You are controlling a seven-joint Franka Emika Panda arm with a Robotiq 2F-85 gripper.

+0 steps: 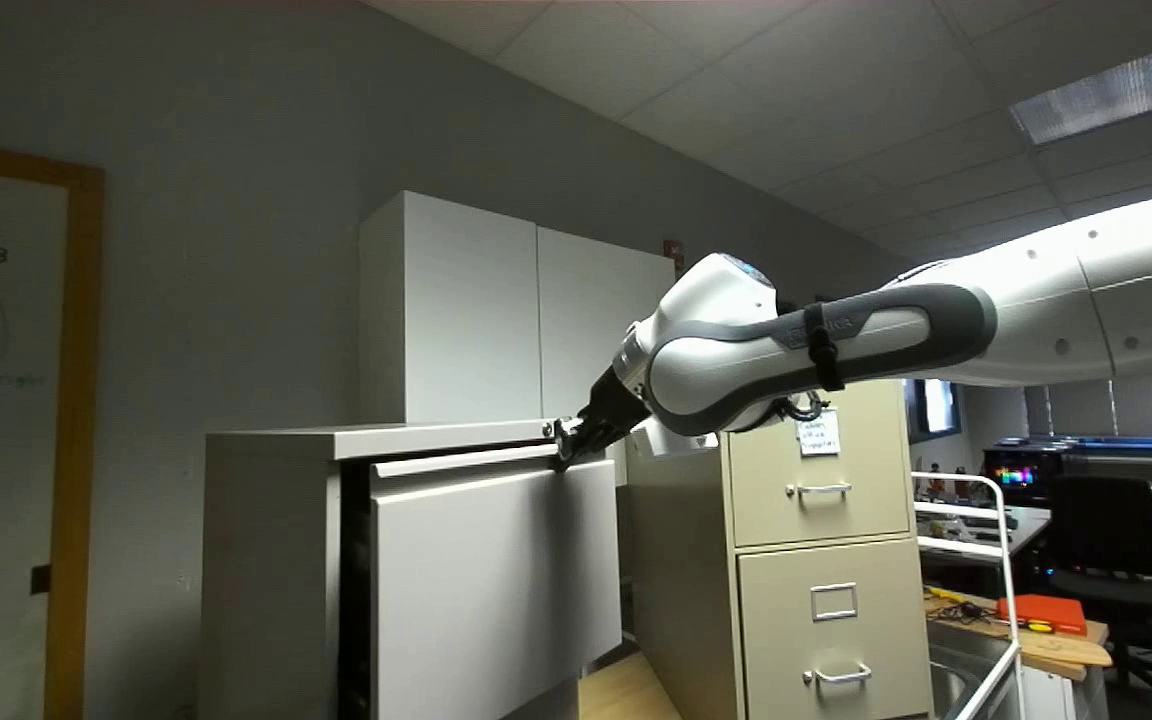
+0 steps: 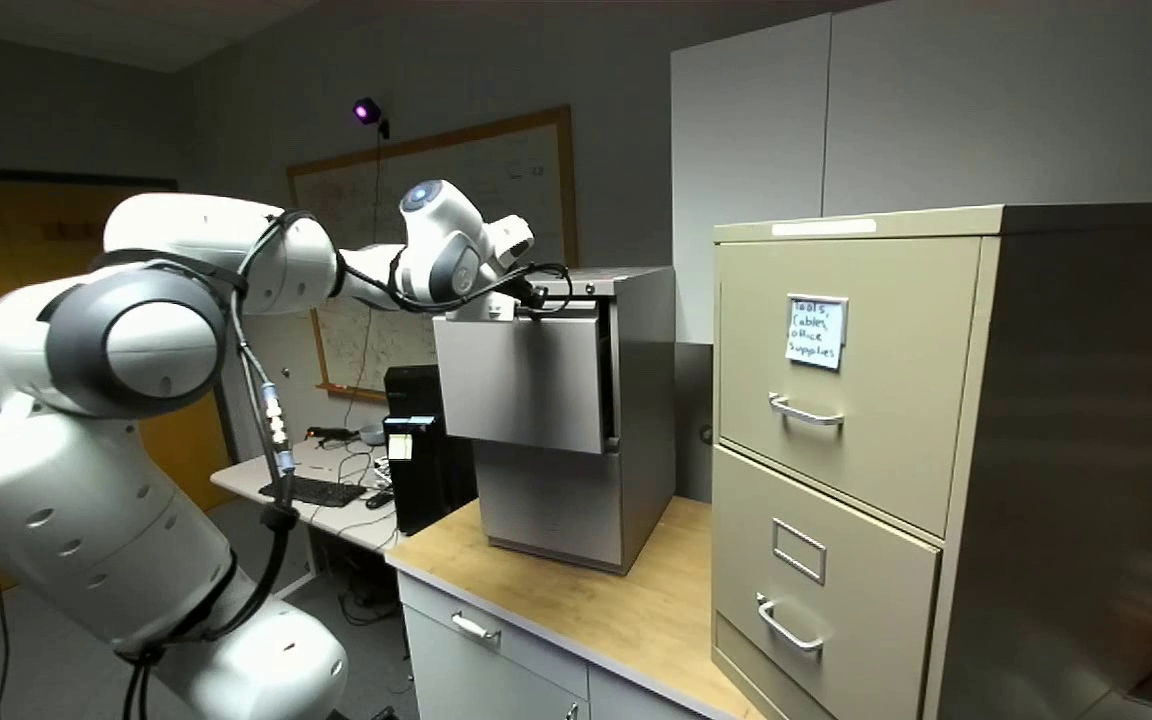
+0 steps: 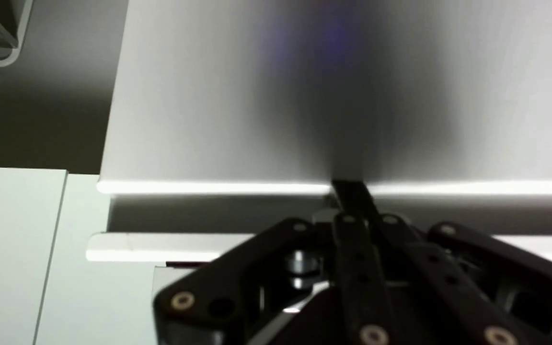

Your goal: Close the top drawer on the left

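The top drawer's wide light-grey front (image 1: pixel 496 590) juts out from the broad grey cabinet (image 1: pixel 266 570), with a dark gap along its side. It also stands out past the lower drawer in an exterior view (image 2: pixel 521 380). My gripper (image 1: pixel 561 460) is at the top edge of this front, below the cabinet top. In the wrist view the front (image 3: pixel 185 105) fills the upper part, and the gripper's fingers (image 3: pixel 348 184) are together at its bright top lip. Nothing shows between them. The fingertips appear to touch the front; their very ends are hidden.
A beige filing cabinet (image 2: pixel 836 380) with handles stands beside the grey cabinet, on the wooden counter (image 2: pixel 576 620). Tall white cupboard doors (image 1: pixel 471 310) are behind. A desk (image 2: pixel 336 480) with a keyboard and a black computer (image 2: pixel 426 450) stand on the far side.
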